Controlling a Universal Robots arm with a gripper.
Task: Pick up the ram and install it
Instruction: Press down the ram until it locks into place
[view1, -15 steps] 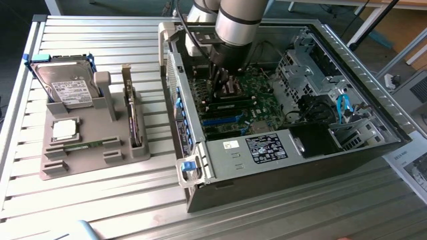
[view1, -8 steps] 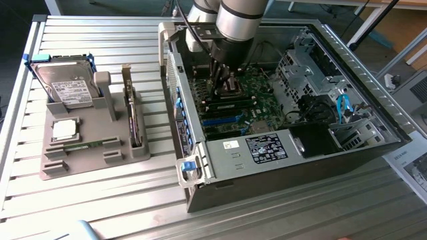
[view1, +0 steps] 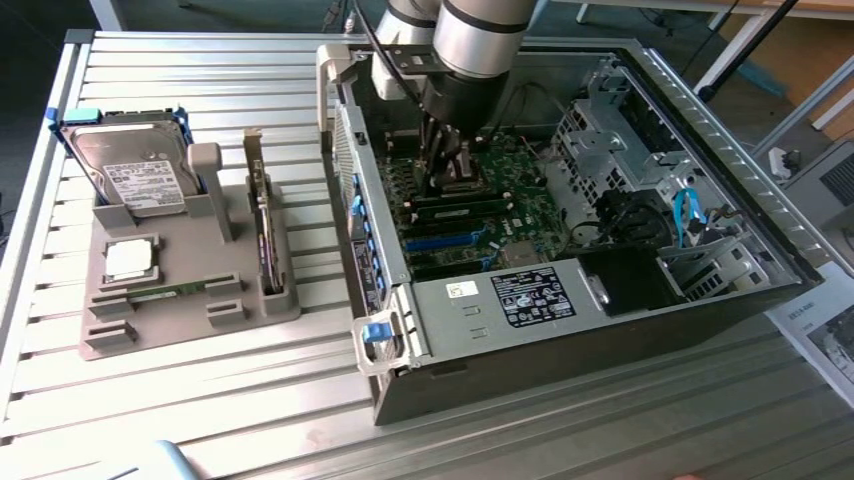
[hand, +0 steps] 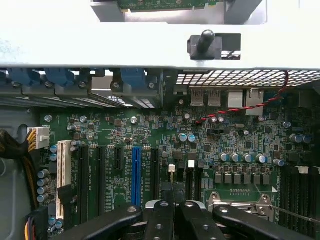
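The ram (view1: 168, 291) is a thin green stick lying in a slot of the grey holder tray (view1: 160, 325), on the exterior view's left. My gripper (view1: 449, 182) is far from it, reaching down inside the open computer case (view1: 587, 300) just above the motherboard (view1: 514, 200). In the wrist view the black fingers (hand: 161, 217) are pressed together, and the gripper (hand: 175, 206) is shut with nothing seen between them. Below it lie the motherboard (hand: 165, 130), a blue expansion slot (hand: 136, 172) and black memory slots (hand: 300, 192).
The tray also holds a hard drive (view1: 134, 170), a small square silver chip (view1: 128, 260) and an upright card with a metal bracket (view1: 267, 240). Inside the case are drive cages (view1: 607, 130), a blue cable (view1: 687, 215) and a red and black wire (hand: 250, 107).
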